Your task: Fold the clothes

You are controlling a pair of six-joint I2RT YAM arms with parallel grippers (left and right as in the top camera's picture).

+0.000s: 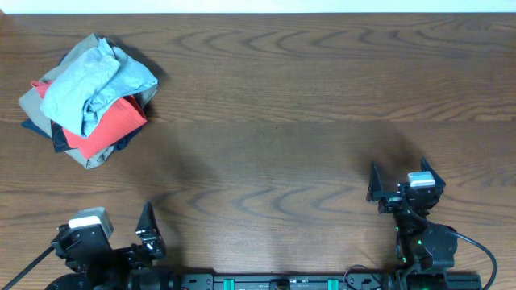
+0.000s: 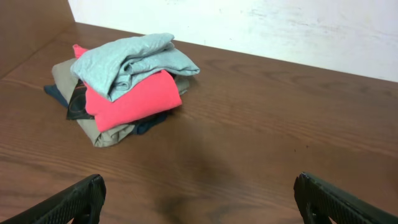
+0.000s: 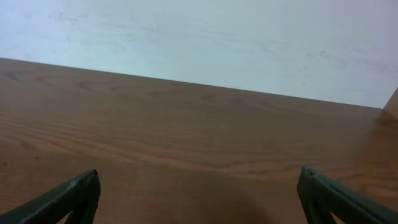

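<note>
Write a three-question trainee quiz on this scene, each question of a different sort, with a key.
1. True or false: the right gripper holds a garment.
2. Which piece tops the pile? A red garment; B light blue garment; C tan garment.
3. Fill in: the pile lies nearer the ___ arm.

Key: 1 false, its fingers are apart with nothing between them. 2 B. 3 left.
</note>
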